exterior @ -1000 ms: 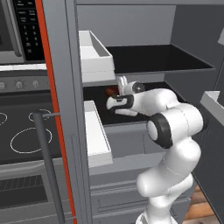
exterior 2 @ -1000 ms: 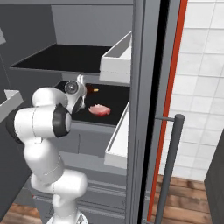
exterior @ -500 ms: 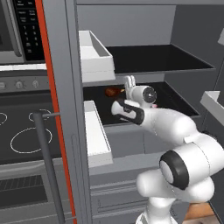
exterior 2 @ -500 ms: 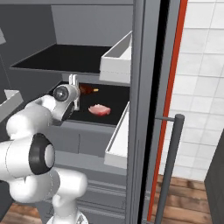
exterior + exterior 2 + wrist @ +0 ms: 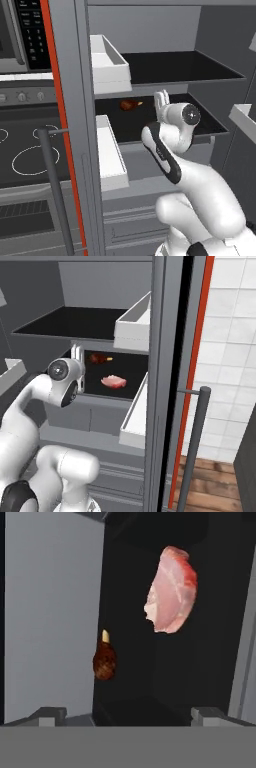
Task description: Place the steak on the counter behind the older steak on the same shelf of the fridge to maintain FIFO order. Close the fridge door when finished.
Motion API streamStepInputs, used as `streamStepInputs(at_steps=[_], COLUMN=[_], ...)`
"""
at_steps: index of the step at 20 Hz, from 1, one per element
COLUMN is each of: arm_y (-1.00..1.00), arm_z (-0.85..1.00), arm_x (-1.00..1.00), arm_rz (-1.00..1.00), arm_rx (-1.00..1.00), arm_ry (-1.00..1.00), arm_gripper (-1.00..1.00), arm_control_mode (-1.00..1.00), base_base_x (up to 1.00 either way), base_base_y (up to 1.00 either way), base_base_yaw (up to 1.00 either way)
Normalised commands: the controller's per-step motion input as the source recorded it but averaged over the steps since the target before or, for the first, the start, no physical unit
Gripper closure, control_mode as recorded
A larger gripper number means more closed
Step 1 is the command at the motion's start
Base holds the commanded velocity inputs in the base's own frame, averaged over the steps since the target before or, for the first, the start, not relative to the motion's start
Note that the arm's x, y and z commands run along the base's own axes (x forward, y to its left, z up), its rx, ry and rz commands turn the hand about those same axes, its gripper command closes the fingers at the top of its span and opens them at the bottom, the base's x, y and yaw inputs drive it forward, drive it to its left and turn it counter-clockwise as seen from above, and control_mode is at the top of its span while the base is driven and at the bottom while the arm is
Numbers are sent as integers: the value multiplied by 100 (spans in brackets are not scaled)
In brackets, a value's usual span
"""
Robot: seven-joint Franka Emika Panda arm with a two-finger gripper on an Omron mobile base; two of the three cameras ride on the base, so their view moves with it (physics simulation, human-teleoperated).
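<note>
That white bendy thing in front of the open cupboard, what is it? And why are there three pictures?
It is a robot arm standing at an open grey fridge. Two pictures come from cameras behind the arm, one to its left and one to its right. The third comes from a camera on its hand, looking past its gripper, which is open and holding nothing. On the lower black shelf lie two pieces of meat: a small dark brown drumstick towards the back and a pale pink-red steak nearer the front, apart from each other. White bins hang inside the open fridge door.
</note>
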Motion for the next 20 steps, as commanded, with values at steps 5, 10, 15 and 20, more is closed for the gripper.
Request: streamStepInputs(at_steps=[5,10,15,20], arm_y=[-16,-28,-21,9], arm_z=[10,0,0,-2], arm_x=[-100,-99,-78,-13], arm_rz=[0,0,-1,-3], arm_rx=[0,0,0,-9], arm_ry=[8,1,0,12], arm_gripper=[-100,-100,-100,-100], arm_control_mode=[-100,-100,-100,-100], base_base_x=[0,0,0,0], base_base_y=[0,0,0,0], base_base_yaw=[0,0,0,0])
